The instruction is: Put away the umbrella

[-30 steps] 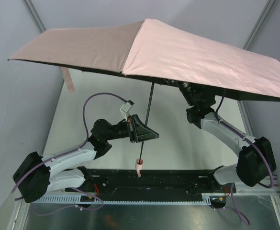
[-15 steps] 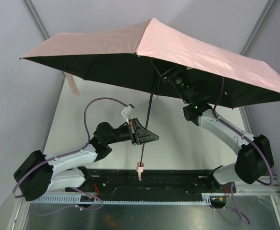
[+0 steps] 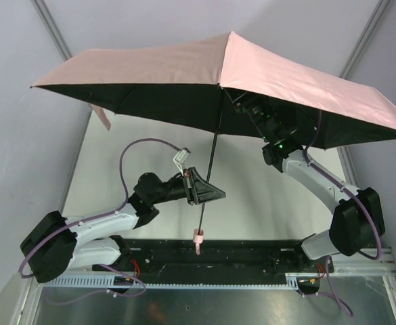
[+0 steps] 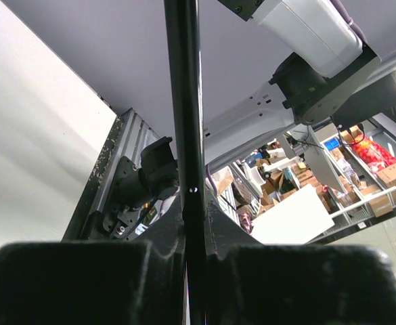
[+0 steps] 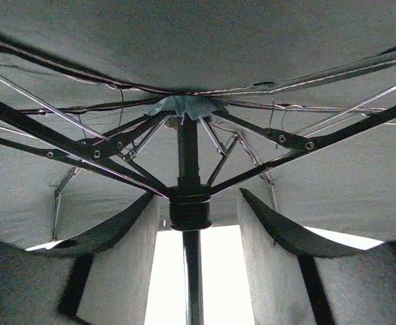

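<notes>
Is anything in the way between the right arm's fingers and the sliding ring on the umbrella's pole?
Nothing visible. The fingers flank the ring under the open umbrella, with only open gaps between them; the ribs spread out above.

The umbrella (image 3: 279,74) has a matt pale pink cloth canopy, dark underneath. Its ribs (image 5: 103,150) are bare shiny metal, its shaft (image 3: 212,159) smooth dark metal, its handle (image 3: 198,237) pink plastic.
</notes>
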### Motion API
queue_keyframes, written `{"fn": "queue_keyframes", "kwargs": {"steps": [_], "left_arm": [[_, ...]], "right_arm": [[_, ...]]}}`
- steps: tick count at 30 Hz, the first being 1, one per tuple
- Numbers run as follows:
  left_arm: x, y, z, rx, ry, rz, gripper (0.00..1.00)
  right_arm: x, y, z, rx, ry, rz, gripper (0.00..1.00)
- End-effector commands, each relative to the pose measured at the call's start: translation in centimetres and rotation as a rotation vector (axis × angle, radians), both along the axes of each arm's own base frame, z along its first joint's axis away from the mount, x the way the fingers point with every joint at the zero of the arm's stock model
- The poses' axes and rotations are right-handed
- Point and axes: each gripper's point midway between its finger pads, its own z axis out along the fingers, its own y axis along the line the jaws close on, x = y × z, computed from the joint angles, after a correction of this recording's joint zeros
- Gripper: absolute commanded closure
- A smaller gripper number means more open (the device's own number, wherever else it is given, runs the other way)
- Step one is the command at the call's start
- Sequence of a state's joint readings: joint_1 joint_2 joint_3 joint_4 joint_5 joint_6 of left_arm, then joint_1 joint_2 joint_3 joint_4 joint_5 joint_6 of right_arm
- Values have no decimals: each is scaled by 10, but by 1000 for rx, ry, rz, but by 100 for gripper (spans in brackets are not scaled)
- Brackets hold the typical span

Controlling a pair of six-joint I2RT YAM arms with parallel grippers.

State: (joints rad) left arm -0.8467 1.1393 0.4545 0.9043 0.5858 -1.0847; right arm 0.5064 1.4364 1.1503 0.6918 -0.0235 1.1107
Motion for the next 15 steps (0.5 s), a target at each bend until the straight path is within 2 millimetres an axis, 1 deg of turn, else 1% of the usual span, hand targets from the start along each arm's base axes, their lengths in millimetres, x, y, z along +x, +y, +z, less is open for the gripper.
{"fn": "queue_keyframes", "kwargs": {"steps": [1,2,4,7,8,10,11,13,15], "left_arm": [[-10,-1,24,-70,-116,-44,100],[-10,-1,23,-68,-113,-43,100],[-9,-1,20,-63,-107,-38,100],[-8,-1,13,-52,-91,-30,100],[-7,-1,10,-46,-85,-26,100],[-6,-1,4,-30,-70,-17,100],[-5,-1,1,-16,-68,-8,100],[3,0,-5,25,-67,32,100],[21,1,-10,104,-80,116,100]], "right_arm": [[11,-12,19,40,-66,-12,51],[10,-12,20,35,-74,-13,53],[9,-14,23,24,-94,-24,54],[13,-18,24,4,-104,-50,47],[14,-20,24,-2,-111,-53,52],[18,-21,23,-18,-119,-51,85],[19,-20,23,-31,-122,-40,92],[19,-15,17,-68,-102,-2,98],[14,-9,7,-110,-77,46,100]]}}
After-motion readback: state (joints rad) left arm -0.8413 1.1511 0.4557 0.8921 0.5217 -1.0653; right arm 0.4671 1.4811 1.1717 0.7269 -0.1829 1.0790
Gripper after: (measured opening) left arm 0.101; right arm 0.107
